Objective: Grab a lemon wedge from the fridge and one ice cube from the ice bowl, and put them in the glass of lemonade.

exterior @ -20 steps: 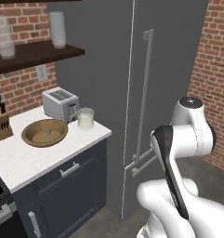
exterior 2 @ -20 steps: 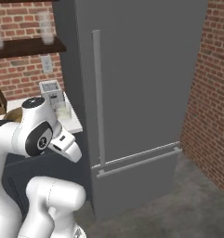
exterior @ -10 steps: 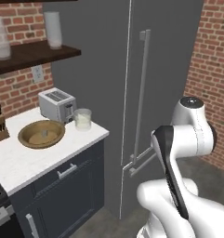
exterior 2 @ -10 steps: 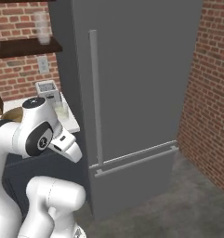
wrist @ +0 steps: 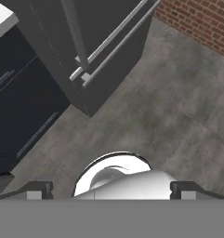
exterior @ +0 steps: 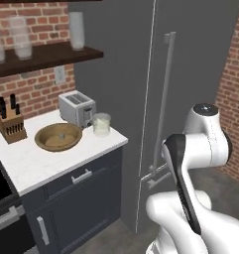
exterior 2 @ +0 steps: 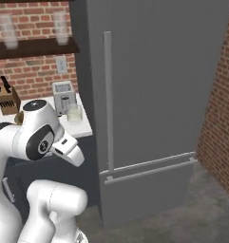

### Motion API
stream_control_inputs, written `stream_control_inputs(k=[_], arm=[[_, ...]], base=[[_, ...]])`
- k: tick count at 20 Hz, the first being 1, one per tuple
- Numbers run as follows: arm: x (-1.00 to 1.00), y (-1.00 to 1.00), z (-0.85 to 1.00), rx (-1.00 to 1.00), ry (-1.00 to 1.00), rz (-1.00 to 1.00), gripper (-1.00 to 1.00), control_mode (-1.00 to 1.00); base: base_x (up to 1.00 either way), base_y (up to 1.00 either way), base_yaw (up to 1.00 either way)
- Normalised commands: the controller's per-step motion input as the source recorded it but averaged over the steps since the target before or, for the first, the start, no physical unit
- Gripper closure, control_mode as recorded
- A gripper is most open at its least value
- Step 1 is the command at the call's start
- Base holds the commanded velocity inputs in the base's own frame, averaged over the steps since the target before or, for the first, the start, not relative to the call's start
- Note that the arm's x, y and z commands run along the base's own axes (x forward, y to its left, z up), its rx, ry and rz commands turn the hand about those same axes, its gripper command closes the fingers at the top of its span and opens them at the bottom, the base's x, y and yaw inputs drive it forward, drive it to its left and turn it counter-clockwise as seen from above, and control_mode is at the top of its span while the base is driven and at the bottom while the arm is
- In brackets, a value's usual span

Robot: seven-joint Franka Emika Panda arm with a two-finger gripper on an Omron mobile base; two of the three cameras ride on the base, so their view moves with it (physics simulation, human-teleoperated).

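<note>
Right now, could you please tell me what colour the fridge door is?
The fridge door is matte grey, with lighter grey bar handles; the right base view shows it best.

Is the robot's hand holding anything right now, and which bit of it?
No, nothing is held. In the hand view the gripper is open, its two fingertips wide apart over bare floor, well clear of the closed fridge.

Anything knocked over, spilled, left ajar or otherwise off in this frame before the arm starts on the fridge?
Nothing stands out. The fridge is shut. On the counter, the ice bowl, glass of lemonade, toaster and knife block stand upright, with no spill.
</note>
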Motion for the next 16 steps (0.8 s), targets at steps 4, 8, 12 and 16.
stream_control_inputs(k=[4, 8, 12, 16], arm=[[0.0, 0.0, 0.0, 0.0, 0.0, 0.0, -1.0, 1.0], [0.0, 0.0, 0.0, 0.0, 0.0, 0.0, -1.0, 1.0], [0.0, 0.0, 0.0, 0.0, 0.0, 0.0, -1.0, 1.0], [0.0, 0.0, 0.0, 0.0, 0.0, 0.0, -1.0, 1.0]], base=[[0.01, -0.43, 0.27], [0.0, -0.2, 0.05], [-0.03, -0.28, 0.0], [0.0, -0.53, 0.0]])
